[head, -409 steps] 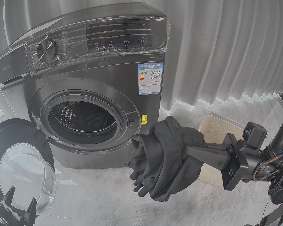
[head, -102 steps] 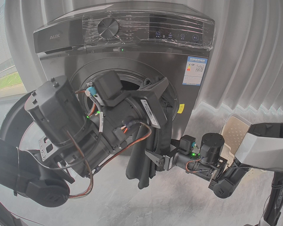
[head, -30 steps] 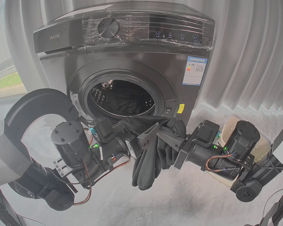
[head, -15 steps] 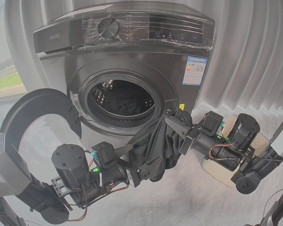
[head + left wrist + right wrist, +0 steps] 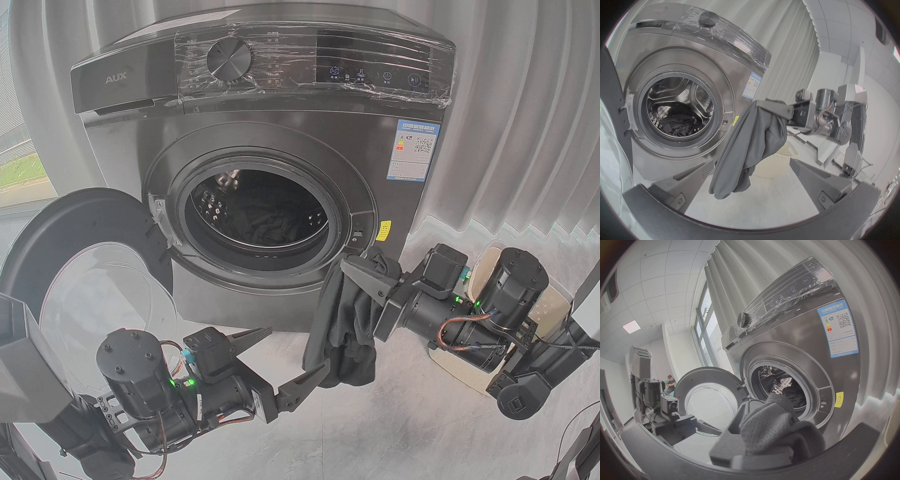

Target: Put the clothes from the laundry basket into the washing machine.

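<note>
A dark grey garment [image 5: 347,319] hangs from my right gripper [image 5: 359,270], which is shut on it just below and right of the washing machine's open drum [image 5: 259,209]. In the left wrist view the garment [image 5: 750,147] droops toward the floor, and it bunches over the right fingers [image 5: 762,440] in the right wrist view. Well above the floor, left of the cloth's hem, my left gripper [image 5: 284,359] stands open with nothing in it. Dark clothes [image 5: 678,123] lie inside the drum. The cream laundry basket [image 5: 553,312] stands on the floor behind my right arm.
The machine's round door [image 5: 87,256] is swung open to the left, beside my left arm. White curtains [image 5: 525,112] hang right of the machine. Grey tiled floor [image 5: 387,431] lies in front.
My left gripper has stayed open and dropped down and left. The cloth still hangs from my right gripper, which shifted slightly left and lower.
</note>
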Controlling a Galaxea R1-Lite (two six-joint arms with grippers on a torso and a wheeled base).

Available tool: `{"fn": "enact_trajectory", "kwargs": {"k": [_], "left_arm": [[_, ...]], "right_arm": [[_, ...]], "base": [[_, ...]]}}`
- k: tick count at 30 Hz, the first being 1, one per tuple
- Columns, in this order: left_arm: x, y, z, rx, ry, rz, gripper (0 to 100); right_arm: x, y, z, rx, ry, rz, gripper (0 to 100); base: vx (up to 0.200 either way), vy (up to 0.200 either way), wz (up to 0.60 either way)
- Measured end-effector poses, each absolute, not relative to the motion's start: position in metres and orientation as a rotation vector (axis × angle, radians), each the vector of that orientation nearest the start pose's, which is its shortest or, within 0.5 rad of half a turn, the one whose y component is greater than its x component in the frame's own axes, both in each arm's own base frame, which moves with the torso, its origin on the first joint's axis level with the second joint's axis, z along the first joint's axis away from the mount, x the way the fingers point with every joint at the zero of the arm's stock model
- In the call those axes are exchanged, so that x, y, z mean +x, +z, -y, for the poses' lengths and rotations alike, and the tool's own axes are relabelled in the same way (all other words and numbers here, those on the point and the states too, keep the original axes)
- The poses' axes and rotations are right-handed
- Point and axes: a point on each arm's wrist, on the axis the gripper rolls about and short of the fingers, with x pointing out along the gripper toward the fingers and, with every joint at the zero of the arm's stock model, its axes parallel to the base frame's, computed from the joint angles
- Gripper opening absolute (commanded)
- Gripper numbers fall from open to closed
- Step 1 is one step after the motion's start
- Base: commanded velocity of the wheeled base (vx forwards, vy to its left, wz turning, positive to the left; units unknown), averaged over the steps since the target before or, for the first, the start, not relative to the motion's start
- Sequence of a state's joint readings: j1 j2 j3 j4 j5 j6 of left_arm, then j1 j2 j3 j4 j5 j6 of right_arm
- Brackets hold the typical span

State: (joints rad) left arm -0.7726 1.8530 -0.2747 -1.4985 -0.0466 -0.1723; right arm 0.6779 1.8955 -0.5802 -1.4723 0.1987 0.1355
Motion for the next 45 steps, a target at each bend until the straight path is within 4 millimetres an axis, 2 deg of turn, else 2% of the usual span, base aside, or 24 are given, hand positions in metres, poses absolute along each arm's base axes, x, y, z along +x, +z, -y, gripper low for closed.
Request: {"fn": "enact_trajectory", "kwargs": {"k": [13, 37, 45], "left_arm": [[0.208, 0.081, 0.177, 0.011, -0.867, -0.142, 100], [0.263, 0.068, 0.219, -0.007, -0.889, -0.05, 100], [0.273, 0.057, 0.217, 0.0, -0.878, -0.068, 100]], "right_arm": [[0.224, 0.159, -0.214, 0.177, 0.957, 0.119, 0], [0.215, 0.164, -0.222, 0.211, 0.986, 0.123, 0], [0.217, 0.17, -0.218, 0.22, 0.973, 0.143, 0]], "base": [[0.0, 0.0, 0.0], [0.0, 0.0, 0.0], [0.0, 0.0, 0.0]]}}
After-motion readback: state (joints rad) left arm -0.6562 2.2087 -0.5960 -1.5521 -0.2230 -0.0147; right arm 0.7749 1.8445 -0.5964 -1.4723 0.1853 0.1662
